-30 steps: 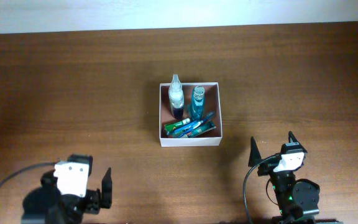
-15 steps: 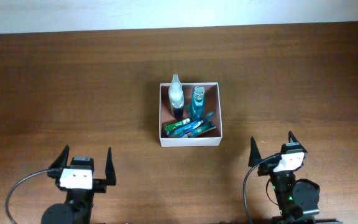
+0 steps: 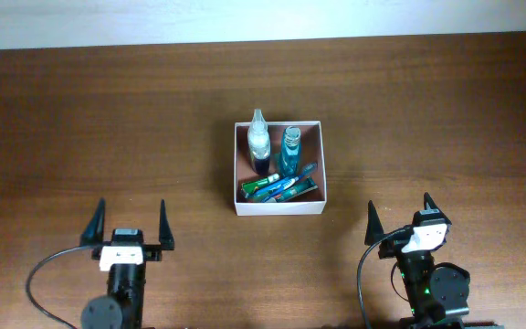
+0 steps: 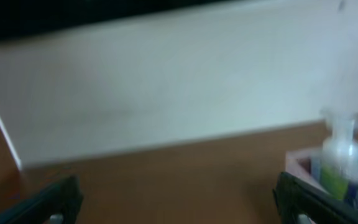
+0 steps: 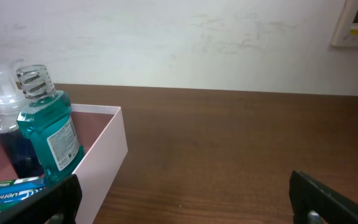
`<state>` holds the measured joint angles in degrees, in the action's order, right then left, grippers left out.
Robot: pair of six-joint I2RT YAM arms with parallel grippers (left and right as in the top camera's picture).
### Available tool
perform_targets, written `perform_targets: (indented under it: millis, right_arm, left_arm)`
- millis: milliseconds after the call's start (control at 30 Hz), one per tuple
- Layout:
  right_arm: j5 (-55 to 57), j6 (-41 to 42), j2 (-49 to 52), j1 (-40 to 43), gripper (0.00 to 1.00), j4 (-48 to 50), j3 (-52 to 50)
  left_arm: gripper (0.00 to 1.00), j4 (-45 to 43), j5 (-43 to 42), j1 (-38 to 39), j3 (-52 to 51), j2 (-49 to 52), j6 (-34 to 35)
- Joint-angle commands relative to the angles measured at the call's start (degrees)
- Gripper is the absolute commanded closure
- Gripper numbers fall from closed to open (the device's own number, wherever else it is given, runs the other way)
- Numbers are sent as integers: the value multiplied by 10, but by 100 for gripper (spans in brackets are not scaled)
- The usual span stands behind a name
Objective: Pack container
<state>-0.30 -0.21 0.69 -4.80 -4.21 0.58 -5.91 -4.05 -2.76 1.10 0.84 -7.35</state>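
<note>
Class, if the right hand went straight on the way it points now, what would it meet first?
Nothing nearby: the right hand points across the table toward its far edge. The container sits off to its left, apparently out of line.

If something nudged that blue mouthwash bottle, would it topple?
Probably tips readily: the mouthwash bottle stands tall and narrow in the container. It looks nearly full, so likely heavy. Its smooth plastic may be slippery.

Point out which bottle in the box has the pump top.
The dark-blue bottle on the left; the teal mouthwash bottle beside it has a screw cap.
</note>
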Motion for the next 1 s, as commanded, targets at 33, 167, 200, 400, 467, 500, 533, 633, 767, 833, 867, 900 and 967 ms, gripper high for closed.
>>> perform_targets:
  millis: [33, 167, 200, 400, 467, 500, 533, 633, 767, 833, 867, 900, 967]
  right_arm:
    - [-6, 2, -4, 4, 2, -3, -3]
    - [-6, 2, -4, 4, 2, -3, -3]
    - [-6, 2, -4, 4, 1, -3, -3]
    - [-6, 2, -4, 4, 2, -3, -3]
    - [-6, 2, -4, 4, 2, -3, -3]
    - [-6, 2, -4, 4, 2, -3, -3]
    - [-6, 2, -4, 4, 2, -3, -3]
    - [-6, 2, -4, 4, 2, -3, -3]
    - [-6, 2, -4, 4, 2, -3, -3]
    - [-6, 2, -4, 4, 2, -3, -3]
    - [-6, 2, -4, 4, 2, -3, -3]
    - [-6, 2, -4, 4, 2, -3, -3]
    - [-6, 2, -4, 4, 2, -3, -3]
  left_arm:
    - [1, 66, 21, -4, -6, -5, 54]
    - [1, 103, -1, -4, -6, -6, 57]
    - [1, 103, -3, -4, -6, -5, 57]
    - [1, 103, -3, -4, -6, -5, 57]
    - [1, 103, -3, -4, -6, -5, 57]
    - [1, 102, -3, -4, -6, -5, 57]
    - [1, 102, -3, -4, -6, -5, 57]
    - [1, 102, -2, -4, -6, -5, 57]
    - [1, 102, -3, -4, -6, -6, 57]
    - [1, 102, -2, -4, -6, -5, 57]
    - [1, 102, -1, -4, -6, -5, 57]
    - [1, 103, 1, -4, -6, -5, 57]
    - [1, 103, 2, -3, -6, -5, 57]
